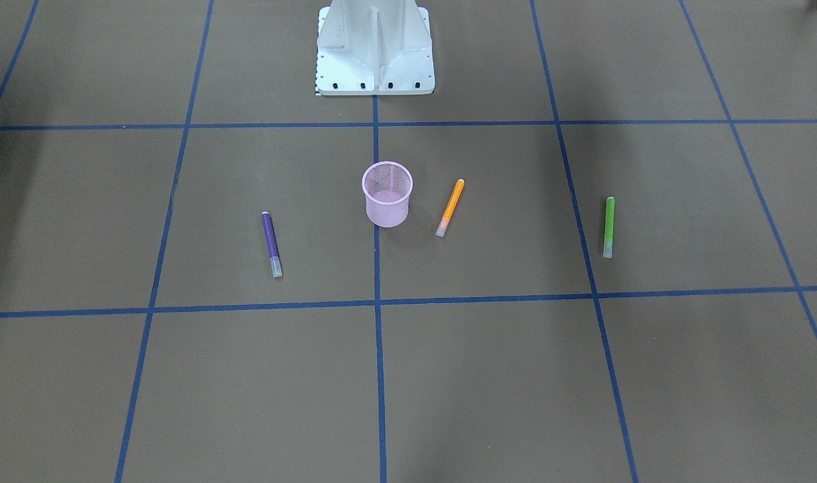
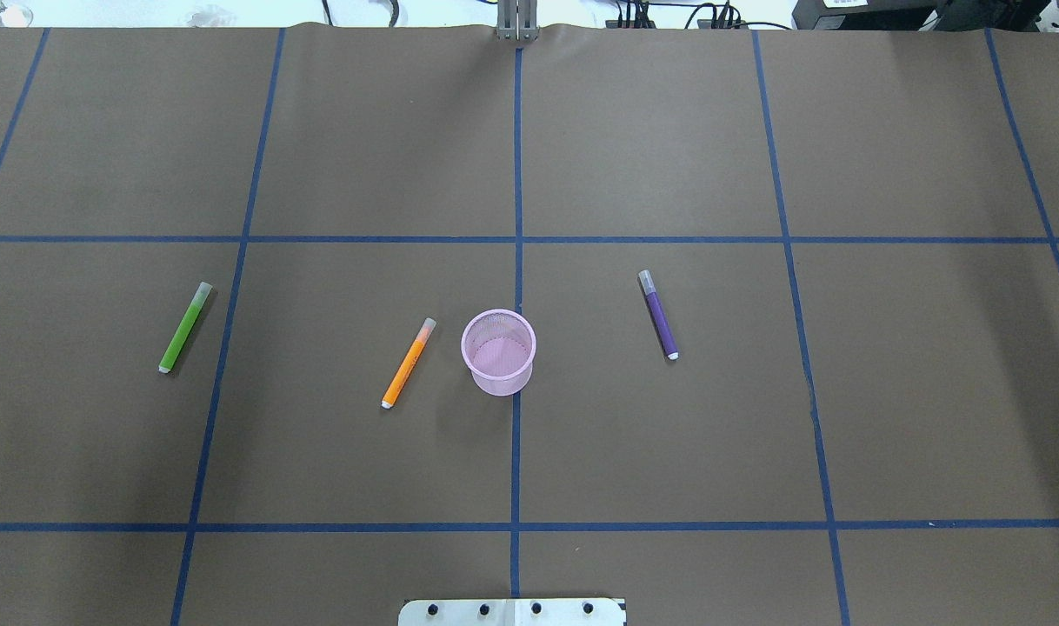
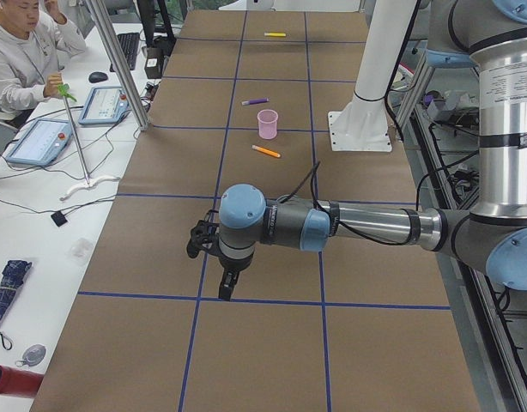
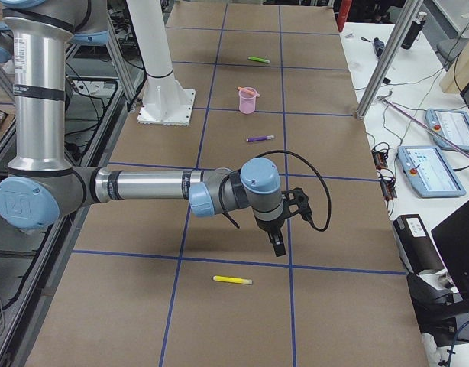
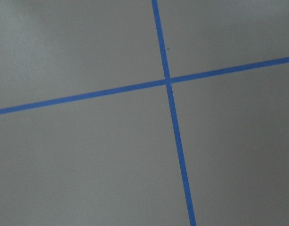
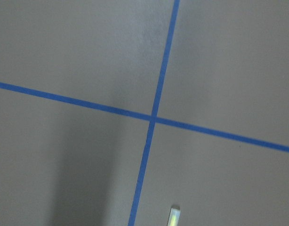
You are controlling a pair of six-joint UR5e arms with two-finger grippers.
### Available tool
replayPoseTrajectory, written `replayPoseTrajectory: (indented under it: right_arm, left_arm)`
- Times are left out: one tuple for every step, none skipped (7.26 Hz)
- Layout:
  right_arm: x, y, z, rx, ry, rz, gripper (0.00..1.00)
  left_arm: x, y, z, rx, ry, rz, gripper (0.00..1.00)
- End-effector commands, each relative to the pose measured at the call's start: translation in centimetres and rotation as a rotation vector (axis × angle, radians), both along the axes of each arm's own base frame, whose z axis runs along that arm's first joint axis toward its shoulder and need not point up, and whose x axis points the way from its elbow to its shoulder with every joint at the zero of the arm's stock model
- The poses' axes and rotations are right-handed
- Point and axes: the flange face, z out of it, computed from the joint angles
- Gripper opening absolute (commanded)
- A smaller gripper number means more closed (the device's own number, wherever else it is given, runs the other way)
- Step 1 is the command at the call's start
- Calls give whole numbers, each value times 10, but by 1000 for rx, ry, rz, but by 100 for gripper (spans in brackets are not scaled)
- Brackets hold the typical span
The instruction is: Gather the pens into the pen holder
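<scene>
The pink mesh pen holder (image 1: 387, 212) (image 2: 500, 379) stands upright mid-table with nothing visible inside. An orange pen (image 1: 450, 207) (image 2: 409, 362) lies just beside it, a purple pen (image 1: 271, 244) (image 2: 658, 314) on its other side, and a green pen (image 1: 609, 227) (image 2: 185, 326) farther out. A yellow pen (image 4: 232, 280) (image 3: 275, 34) lies alone near the table's right end. My left gripper (image 3: 227, 287) hangs low over the left end, far from the pens. My right gripper (image 4: 279, 246) hovers near the yellow pen. Whether either is open or shut I cannot tell.
The robot's white base (image 1: 375, 47) stands behind the holder. Blue tape lines grid the brown table. A person (image 3: 23, 51) sits at a side bench with tablets (image 3: 40, 142), and metal posts (image 3: 118, 60) stand at the table's far edge.
</scene>
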Motion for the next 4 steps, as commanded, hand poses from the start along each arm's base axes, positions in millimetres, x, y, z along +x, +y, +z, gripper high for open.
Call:
replayPoseTrajectory:
  right_arm:
    - [-1, 13, 14, 24, -4, 1, 100]
    - [-13, 26, 32, 9, -13, -5, 100]
    - [-27, 37, 39, -30, -36, 40, 100]
    - [-42, 52, 58, -41, -32, 99, 100]
  left_arm:
    - [0, -23, -22, 73, 3, 4, 100]
    - [0, -23, -22, 76, 3, 5, 100]
    - [0, -23, -22, 76, 3, 5, 100]
    - [0, -23, -23, 79, 3, 5, 100]
